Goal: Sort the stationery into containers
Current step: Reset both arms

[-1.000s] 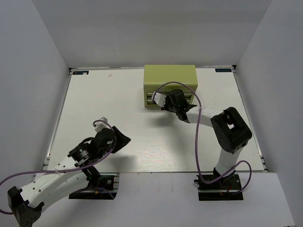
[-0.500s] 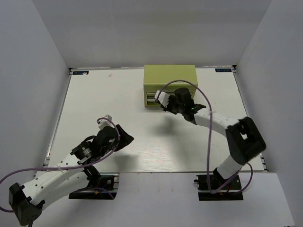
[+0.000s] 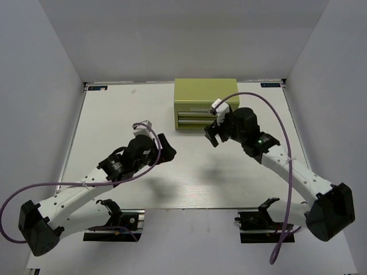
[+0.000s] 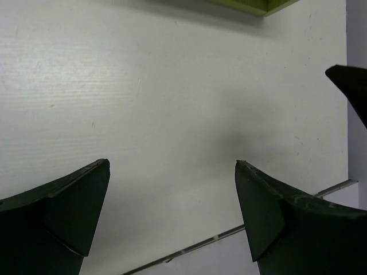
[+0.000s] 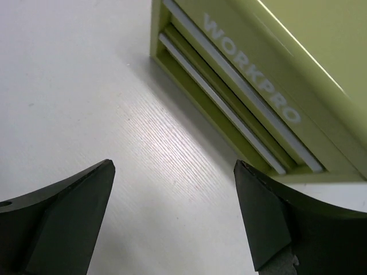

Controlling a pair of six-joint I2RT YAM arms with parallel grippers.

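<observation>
The container, an olive-green metal chest [image 3: 206, 98], stands at the back middle of the table, and both front drawers [image 5: 229, 109] look pushed in. The stationery is out of view in every frame. My right gripper [image 3: 211, 135] hovers just in front of the chest's lower right corner. It is open, and in the right wrist view [image 5: 175, 164] only bare table shows between the fingers. My left gripper [image 3: 167, 148] is over the middle of the table, left of the chest. It is open too, with nothing between its fingers in the left wrist view [image 4: 172, 163].
White walls close in the white table [image 3: 114, 126] on the left, back and right. The table's near edge [image 4: 229, 232] shows under the left fingers. The arm bases [image 3: 112, 220] sit at the near edge. A purple cable [image 3: 275, 114] arcs over the right arm.
Both grippers have opened wide. The right one has backed off the chest's front and moved right and up. The left arm has reached forward toward the table's middle.
</observation>
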